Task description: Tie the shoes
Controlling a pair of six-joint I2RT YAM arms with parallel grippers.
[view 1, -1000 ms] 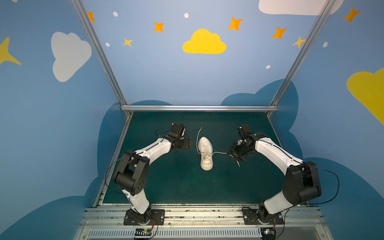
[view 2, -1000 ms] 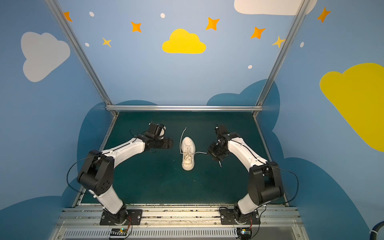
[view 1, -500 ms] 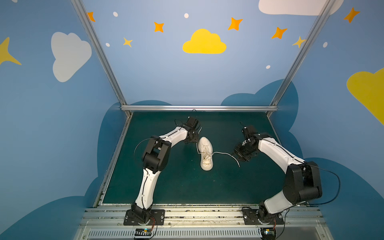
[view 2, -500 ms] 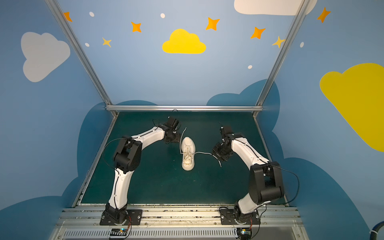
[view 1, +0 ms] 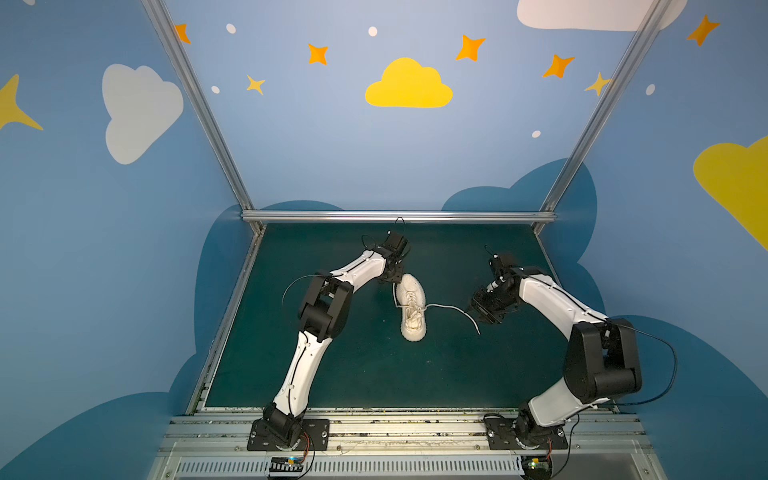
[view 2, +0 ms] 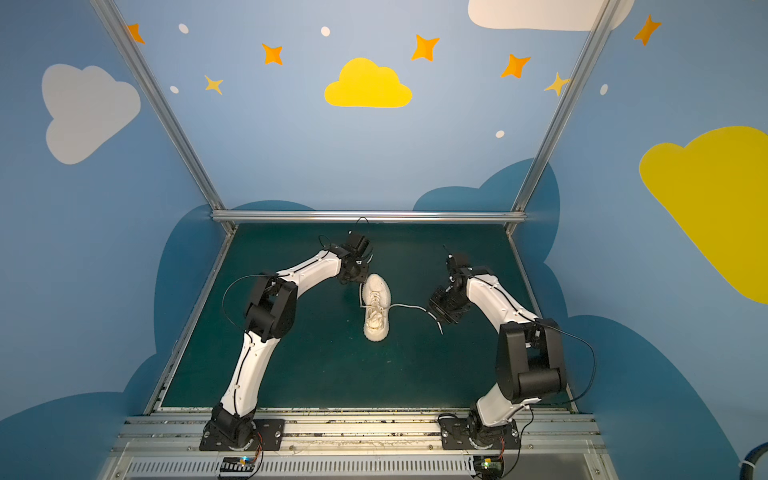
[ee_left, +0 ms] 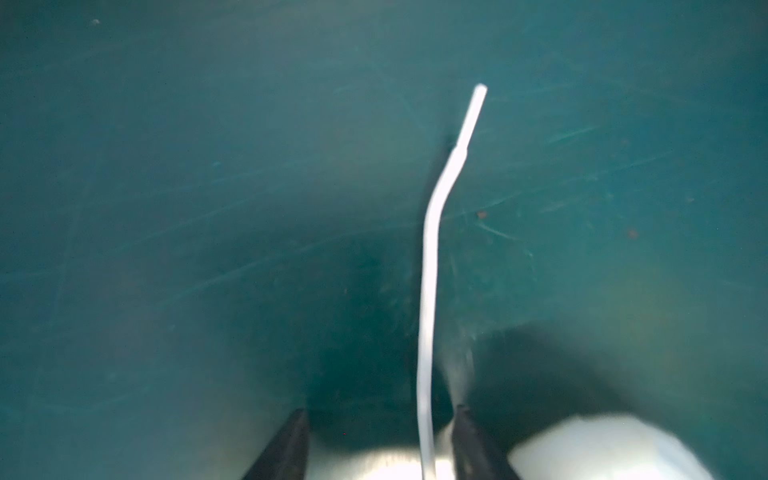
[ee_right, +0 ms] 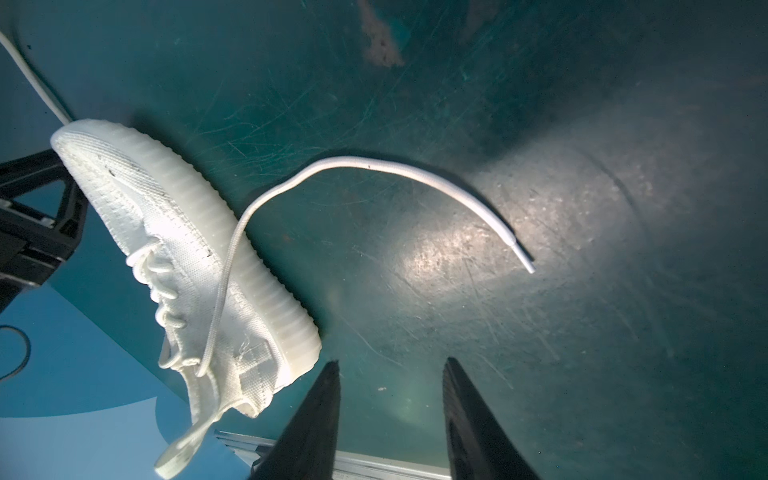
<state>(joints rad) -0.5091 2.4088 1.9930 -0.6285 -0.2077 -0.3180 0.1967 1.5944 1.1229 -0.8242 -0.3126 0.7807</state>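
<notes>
- In both top views, the off-white sneaker (view 1: 411,307) (view 2: 376,309) stands on its ribbed sole near the middle of the green mat (view 1: 332,353) (view 2: 299,353). Its toe faces the back wall and its laces are untied.
- The left gripper (view 1: 397,272) (view 2: 360,274) points down at the mat just beside the toe. The left lace (view 1: 394,293) (view 2: 360,293) runs from it along the sneaker's side to the eyelets.
- The right lace (view 1: 453,309) (view 2: 415,309) curves loose across the mat from the eyelets toward the right gripper (view 1: 478,311) (view 2: 436,311). That gripper hangs near the lace's tip, well apart from the sneaker.
- In the left wrist view, the left gripper (ee_left: 380,411) has its two dark fingers (ee_left: 291,444) standing apart, unclamped, close above the scratched mat (ee_left: 166,166). The left lace (ee_left: 428,291) passes up between them, nearer one finger than the other, and its stiff tip lies out ahead on the mat. The picture is blurred, and whether either finger touches the lace cannot be told.
- In the right wrist view, the right gripper (ee_right: 390,365) has its fingers (ee_right: 316,424) spread, with only bare mat (ee_right: 582,332) between them.
- The sneaker (ee_right: 174,232) sits beside one finger, heel end nearest. The right lace (ee_right: 374,164) arcs away from its eyelets and lies flat, apart from both fingers. The left lace (ee_right: 25,70) shows past the toe.
</notes>
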